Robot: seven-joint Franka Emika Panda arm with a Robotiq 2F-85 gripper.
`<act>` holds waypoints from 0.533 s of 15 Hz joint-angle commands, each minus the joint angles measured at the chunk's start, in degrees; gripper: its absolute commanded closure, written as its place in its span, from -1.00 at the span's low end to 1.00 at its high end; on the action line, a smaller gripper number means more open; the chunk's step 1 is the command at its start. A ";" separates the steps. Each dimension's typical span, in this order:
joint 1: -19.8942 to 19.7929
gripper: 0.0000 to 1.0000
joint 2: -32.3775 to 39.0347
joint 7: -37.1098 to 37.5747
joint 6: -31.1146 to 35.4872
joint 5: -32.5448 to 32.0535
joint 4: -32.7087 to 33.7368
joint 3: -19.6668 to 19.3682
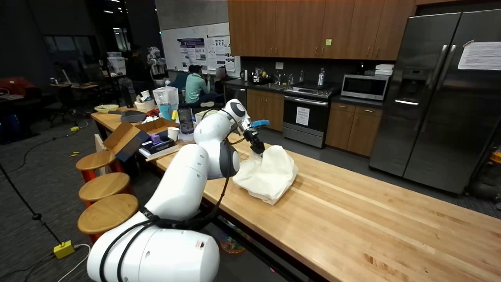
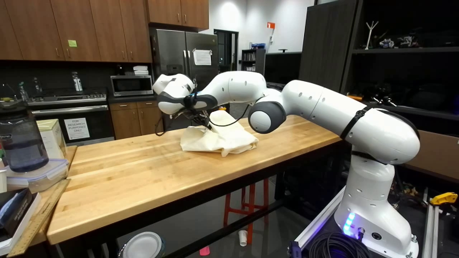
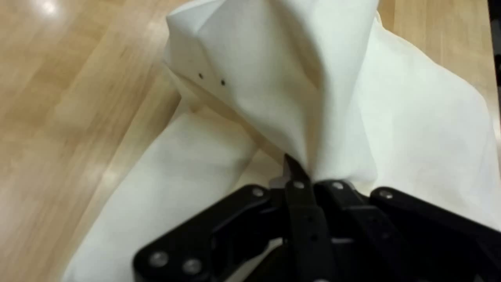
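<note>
Wrist view, from the left: the wooden tabletop (image 3: 78, 117) fills the upper left, then a cream cloth (image 3: 270, 74) sprawls across to the right edge, cut off at top and bottom. Two dark dots (image 3: 223, 82) mark a fold at upper centre, too small to identify. At lower centre the gripper (image 3: 311, 174) is clenched on a pinch of the cloth, which partly covers the fingertips.

In an exterior view, a water bottle (image 2: 23, 138) is clipped by the left edge. At mid-frame the cloth lies crumpled on the tabletop, peaked on its right; the arm (image 2: 245, 86) and loose cables screen much of the gripper.

In an exterior view, stools (image 1: 103, 186) stand at left, then an open box (image 1: 125, 137) with its inside hard to make out. The arm's lower end leaves the frame at the bottom. The cloth sits just right of centre, and a refrigerator (image 1: 415, 98) is cut off at the right.
</note>
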 commanded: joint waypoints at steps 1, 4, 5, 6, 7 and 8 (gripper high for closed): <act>6.20 0.98 1.40 -6.62 0.17 -4.39 2.78 -1.79; 10.81 0.98 1.43 -10.82 1.79 -7.40 3.60 -2.24; 11.96 0.98 1.31 -12.01 2.55 -8.06 3.85 -2.24; 12.90 0.98 0.86 -12.85 3.58 -8.86 3.22 -2.48; 13.59 0.98 -0.59 -13.09 5.20 -9.54 0.64 -2.73; 13.48 0.98 -0.91 -13.72 6.54 -10.29 -0.28 -3.10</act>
